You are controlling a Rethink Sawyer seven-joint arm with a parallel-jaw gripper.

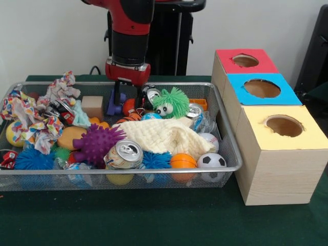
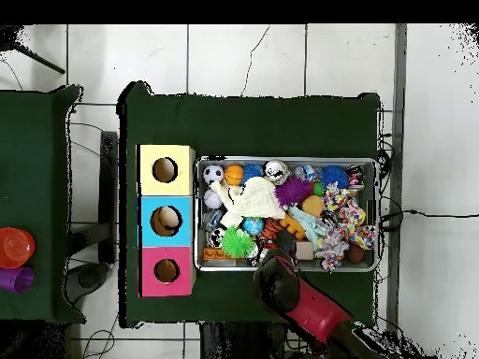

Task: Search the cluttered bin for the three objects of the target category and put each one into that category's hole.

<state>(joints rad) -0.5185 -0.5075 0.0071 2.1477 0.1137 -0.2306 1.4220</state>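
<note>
A wire mesh bin [image 1: 225,110] [image 2: 285,160] is packed with clutter. In it are drink cans [image 1: 124,154] [image 1: 195,110] [image 1: 151,95], a soccer ball [image 1: 211,160], an orange ball [image 1: 183,161], a purple spiky ball [image 1: 97,142], a green fuzzy toy with eyes [image 1: 170,102] and a cream cloth [image 1: 164,136]. My gripper [image 1: 126,102] is lowered into the bin's back row. It stands open, with a small red-orange ball [image 1: 128,106] between its fingers. In the overhead view the arm [image 2: 292,292] hides the gripper.
Three boxes stand beside the bin, each with a round hole: red top [image 1: 245,60], blue top [image 1: 262,88], yellow top [image 1: 284,125]. A wooden block [image 1: 93,106] and crumpled patterned paper [image 1: 25,110] lie in the bin. Red and purple cups [image 2: 14,248] stand on a side table.
</note>
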